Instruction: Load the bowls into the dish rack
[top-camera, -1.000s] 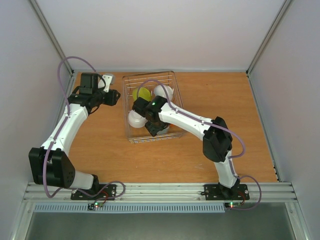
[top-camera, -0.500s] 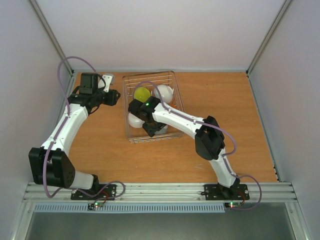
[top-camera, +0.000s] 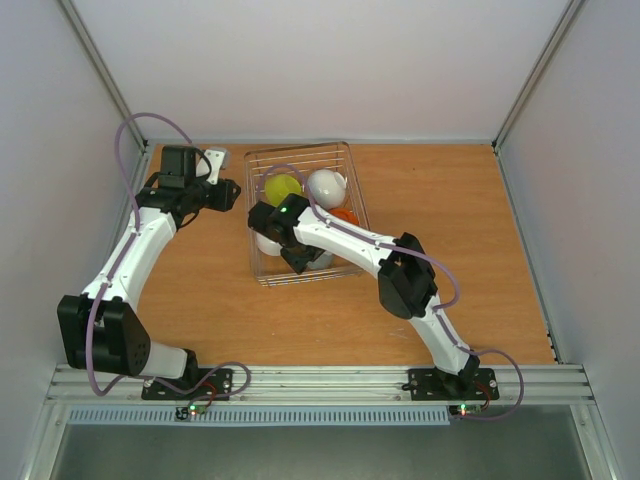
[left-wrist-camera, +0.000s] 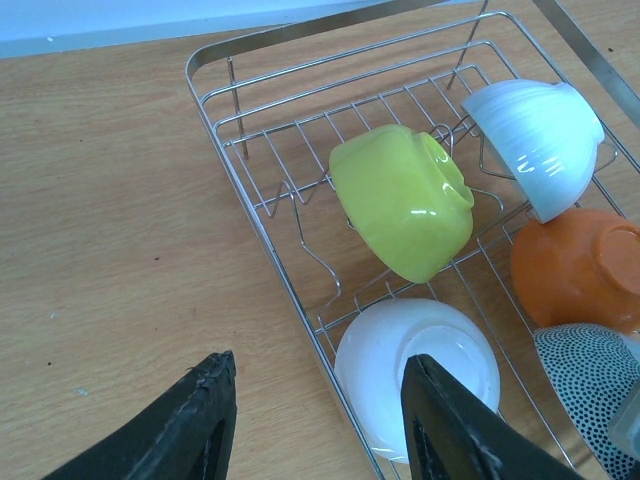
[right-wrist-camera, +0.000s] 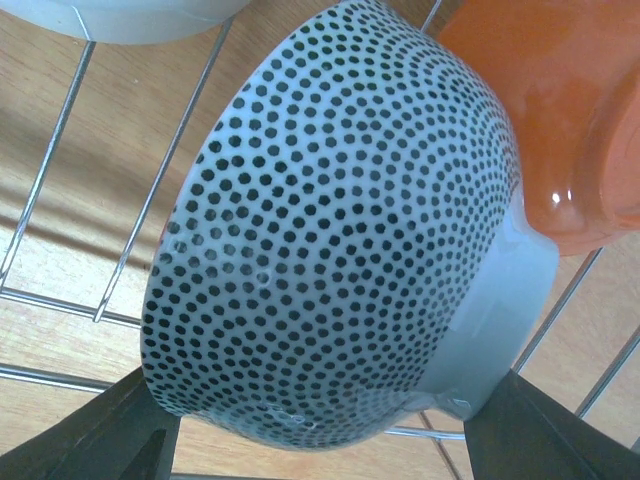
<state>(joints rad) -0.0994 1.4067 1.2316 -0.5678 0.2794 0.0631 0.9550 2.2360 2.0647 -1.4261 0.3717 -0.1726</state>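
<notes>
While tilted, bowl (right-wrist-camera: 330, 230) w/in end effector (right-wrist-camera: 320, 430).

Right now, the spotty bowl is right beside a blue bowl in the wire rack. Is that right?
Not quite. What sits right beside the spotty bowl is an orange bowl, not a blue one. The right wrist view shows the two close up, with the wires of the wire rack under them. The rest is right.
</notes>
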